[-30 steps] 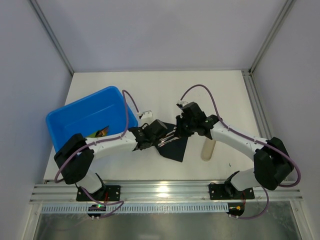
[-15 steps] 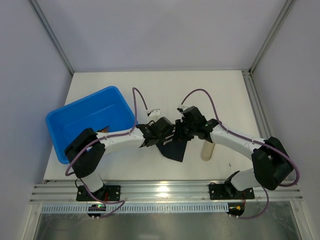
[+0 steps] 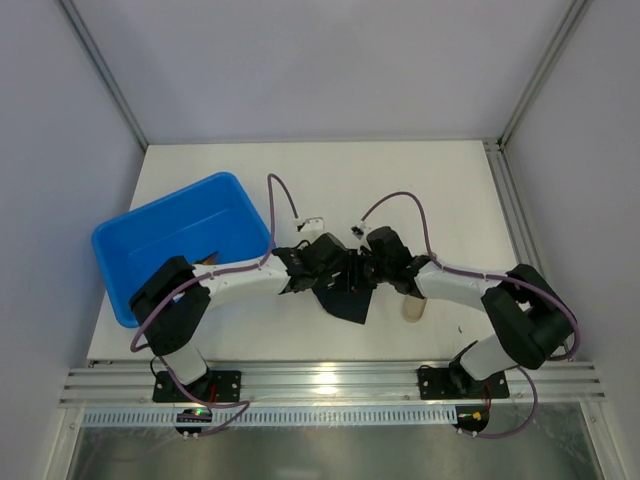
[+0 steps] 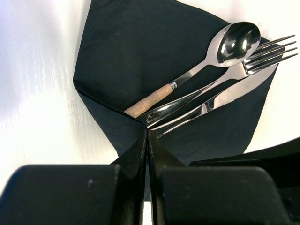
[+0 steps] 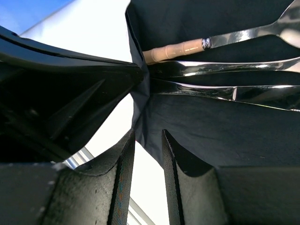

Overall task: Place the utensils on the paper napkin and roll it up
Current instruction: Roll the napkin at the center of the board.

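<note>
The paper napkin (image 4: 140, 51) is a black square lying flat on the white table, also seen below both grippers in the top view (image 3: 350, 303). The utensils lie side by side on it: a spoon (image 4: 236, 40) with a bamboo-look handle, a fork (image 4: 265, 49) and a knife (image 4: 234, 91). My left gripper (image 4: 148, 132) is shut, pinching a raised fold of napkin at the handle ends. My right gripper (image 5: 148, 133) is open, its fingertips (image 5: 126, 140) close to the same lifted napkin edge (image 5: 140, 108), facing the left gripper. From above, the grippers hide the utensils.
A blue tub (image 3: 150, 245) sits at the left with a small colourful item inside. An oblong beige tray (image 3: 413, 306) lies just right of the napkin, beside the right arm. The metal rail (image 3: 330, 380) runs along the near edge.
My right gripper has opened and moved left and nearer, close to the left gripper. The left gripper shifted right over the napkin and stayed shut.
</note>
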Controlling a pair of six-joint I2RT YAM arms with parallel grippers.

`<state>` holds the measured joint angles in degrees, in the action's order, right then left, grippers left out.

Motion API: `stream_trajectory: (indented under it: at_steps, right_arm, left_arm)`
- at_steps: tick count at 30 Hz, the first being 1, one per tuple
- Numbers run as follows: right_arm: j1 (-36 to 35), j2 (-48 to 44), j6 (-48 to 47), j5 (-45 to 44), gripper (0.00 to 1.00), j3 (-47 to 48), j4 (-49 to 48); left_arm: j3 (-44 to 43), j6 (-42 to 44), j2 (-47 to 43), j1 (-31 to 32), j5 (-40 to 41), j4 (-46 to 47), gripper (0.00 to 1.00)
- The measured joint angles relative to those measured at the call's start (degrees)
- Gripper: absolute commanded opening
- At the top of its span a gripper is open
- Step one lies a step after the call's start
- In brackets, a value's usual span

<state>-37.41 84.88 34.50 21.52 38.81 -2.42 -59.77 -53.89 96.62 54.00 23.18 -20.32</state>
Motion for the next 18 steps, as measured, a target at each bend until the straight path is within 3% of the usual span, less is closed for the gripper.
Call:
stream_trajectory:
  at_steps: [18]
  right_arm:
    - [-0.15, 7.32, 3.65, 2.25, 0.37, -1.44, -11.80]
  left_arm:
    - [-0.13, 0.83, 0.02, 0.00, -0.92, 0.33, 0.00]
